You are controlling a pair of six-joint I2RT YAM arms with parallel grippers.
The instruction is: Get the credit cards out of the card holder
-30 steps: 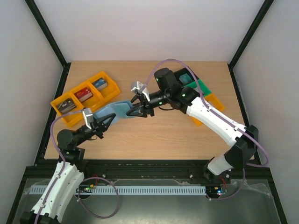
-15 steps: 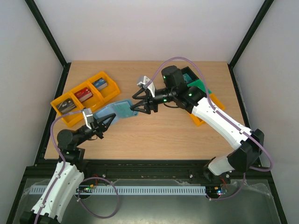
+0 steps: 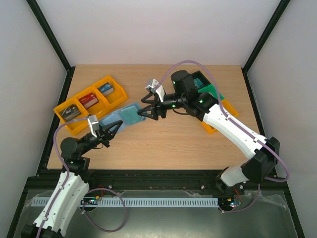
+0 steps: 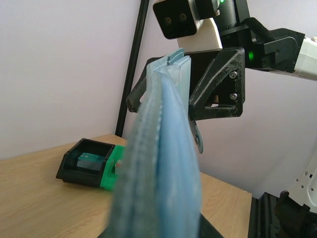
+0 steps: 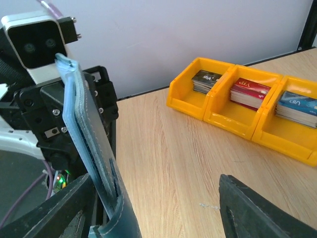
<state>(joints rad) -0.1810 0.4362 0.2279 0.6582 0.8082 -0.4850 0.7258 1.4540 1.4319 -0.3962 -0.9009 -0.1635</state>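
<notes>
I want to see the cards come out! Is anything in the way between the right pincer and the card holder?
Nothing visible is. The right pincer is open right at the end of the card holder, which the left pincer holds up.

Soft, even overhead light fills the cell, leaving only faint shadows on the table (image 3: 163, 144) beneath both arms. Nearest the left gripper (image 3: 113, 128), the card holder (image 4: 161, 163) blurs in the left wrist view; ahead of the right gripper (image 5: 158, 210), the orange trays (image 5: 247, 119) are sharp.
</notes>
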